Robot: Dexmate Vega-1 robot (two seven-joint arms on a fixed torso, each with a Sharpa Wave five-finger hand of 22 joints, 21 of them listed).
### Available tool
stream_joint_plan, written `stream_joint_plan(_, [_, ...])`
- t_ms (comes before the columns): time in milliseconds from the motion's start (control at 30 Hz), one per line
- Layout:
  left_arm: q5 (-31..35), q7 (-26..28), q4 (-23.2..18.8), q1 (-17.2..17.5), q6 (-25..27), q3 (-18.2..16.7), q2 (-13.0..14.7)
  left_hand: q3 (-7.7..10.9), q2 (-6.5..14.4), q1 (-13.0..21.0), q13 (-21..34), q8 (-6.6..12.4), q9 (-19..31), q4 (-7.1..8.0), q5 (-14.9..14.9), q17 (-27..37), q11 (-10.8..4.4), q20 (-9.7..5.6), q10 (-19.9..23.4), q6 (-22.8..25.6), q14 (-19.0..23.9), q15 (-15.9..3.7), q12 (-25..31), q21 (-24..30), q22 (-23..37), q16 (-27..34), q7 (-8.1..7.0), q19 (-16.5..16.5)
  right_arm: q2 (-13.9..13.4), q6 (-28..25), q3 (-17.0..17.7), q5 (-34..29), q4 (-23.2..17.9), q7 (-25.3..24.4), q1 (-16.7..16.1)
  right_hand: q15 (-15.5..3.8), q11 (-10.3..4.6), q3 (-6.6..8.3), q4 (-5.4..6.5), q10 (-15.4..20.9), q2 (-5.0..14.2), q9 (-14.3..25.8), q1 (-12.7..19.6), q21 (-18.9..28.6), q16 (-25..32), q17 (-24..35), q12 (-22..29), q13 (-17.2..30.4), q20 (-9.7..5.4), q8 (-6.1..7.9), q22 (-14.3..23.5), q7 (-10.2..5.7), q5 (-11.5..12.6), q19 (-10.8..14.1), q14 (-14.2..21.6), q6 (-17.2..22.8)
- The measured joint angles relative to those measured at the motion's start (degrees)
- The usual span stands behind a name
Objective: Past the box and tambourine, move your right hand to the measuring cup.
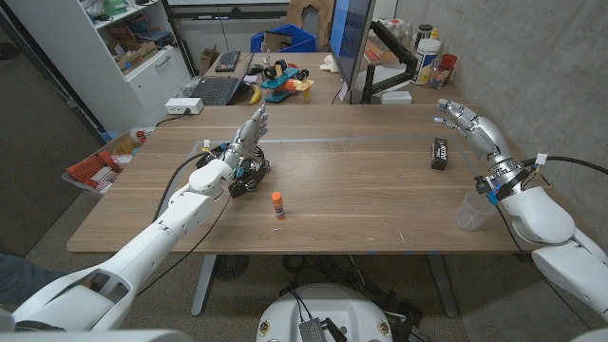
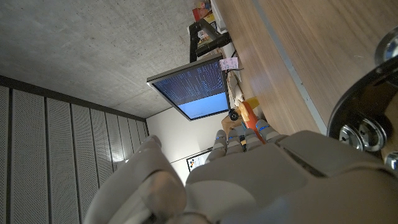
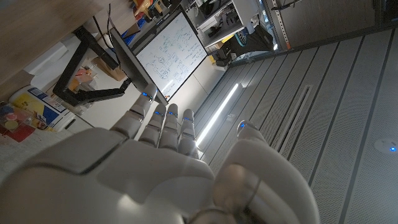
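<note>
At about four o'clock on the tabletop [image 1: 361,190], hard against the near right edge, stands the measuring cup [image 1: 472,211], a clear plastic cup, upright, just beside the right forearm near the wrist. The right hand [image 1: 459,116] itself is raised well beyond it, at roughly two o'clock, fingers spread apart and holding nothing; in the right wrist view the same hand [image 3: 168,162] shows extended fingers with nothing between them. So the cup lies back toward the robot from that hand, nearer the wrist than the fingertips, and I judge the coming move to be a pull-back and a lowering rather than a reach forward. A black box [image 1: 439,153] lies between hand and cup, its long axis running roughly twelve to six. The right arm is plainly the nearer one. Over at nine o'clock the left hand [image 1: 249,133] stands with fingers up and open, empty, above a dark round tambourine [image 1: 249,174]. A small glue stick [image 1: 277,204] with an orange cap stands near the tabletop's middle, well apart from the cup.
</note>
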Motion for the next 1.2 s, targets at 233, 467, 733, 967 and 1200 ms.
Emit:
stream_joint_plan(233, [0.14,0.10,-0.19,-0.05,0.65,0.12,0.20,0.00,0.00,0.00,0.00,0.00,0.00,0.01,0.00,0.00,0.00,0.00,0.00,0.00,0.00,0.00,0.00,-0.22,0.00,0.00,0.00,0.00,0.88,-0.04,1.74,-1.25,-0.57,-0.69,-1.93,0.00,-0.29,0.00,0.00,0.29,0.00,0.00,0.00,0.00,0.00,0.00,0.00,0.00,0.03,0.00,0.00,-0.31,0.00,-0.03,0.00,0.31])
stream_joint_plan(467, [0.25,0.11,-0.22,-0.17,1.22,0.36,0.34,-0.16,0.00,0.00,0.00,0.00,0.00,-0.15,0.00,0.00,0.00,0.00,0.00,0.00,0.00,0.00,0.00,-0.45,0.00,0.00,0.00,0.00,1.65,-0.20,3.13,-2.20,-1.09,-1.06,-3.38,0.00,-0.60,0.00,0.00,0.60,0.00,0.00,0.00,-0.39,0.00,-0.27,0.00,0.00,0.34,0.00,0.00,-0.63,0.00,0.28,0.00,-0.02])
stream_joint_plan(733, [0.38,0.06,-0.32,-0.21,1.78,0.64,0.43,-0.15,0.45,-0.01,0.00,0.00,0.00,-0.15,0.00,0.00,0.00,0.00,0.00,0.00,0.00,0.00,0.00,-0.45,0.00,0.00,0.00,0.00,2.49,-0.47,4.81,-3.78,-1.75,-1.43,-4.99,-0.31,-0.81,0.00,0.00,0.81,0.00,0.00,0.00,-0.59,0.00,-0.26,0.00,0.00,0.12,-0.01,0.00,-0.94,0.45,0.50,0.32,0.30])
stream_joint_plan(967, [0.49,0.06,-0.56,-0.21,2.20,0.71,0.57,-0.15,0.45,-0.01,0.00,0.00,0.00,-0.15,0.00,0.00,0.00,0.00,0.00,0.00,0.00,0.00,0.00,-0.84,0.00,0.00,0.00,0.00,3.24,-0.58,6.34,-5.40,-2.35,-1.69,-6.20,-0.31,-0.92,0.00,0.00,0.92,0.00,0.00,0.00,-1.01,0.00,-0.53,0.00,0.00,0.03,-0.01,0.00,-1.52,0.45,0.59,0.31,0.88])
stream_joint_plan(1200, [0.53,0.15,-0.77,-0.21,2.46,0.76,0.63,-0.15,0.45,-0.01,0.00,0.00,0.00,-0.15,0.00,0.00,0.00,0.00,0.00,0.00,-0.21,0.22,0.00,-1.28,0.00,0.00,0.00,0.00,3.90,-1.16,7.72,-7.74,-2.92,-1.99,-7.22,-0.31,-1.01,0.07,-0.41,1.01,0.00,0.00,0.00,-1.22,0.00,-0.53,0.00,0.00,0.23,-0.01,0.00,-1.65,0.45,0.79,0.31,1.02])
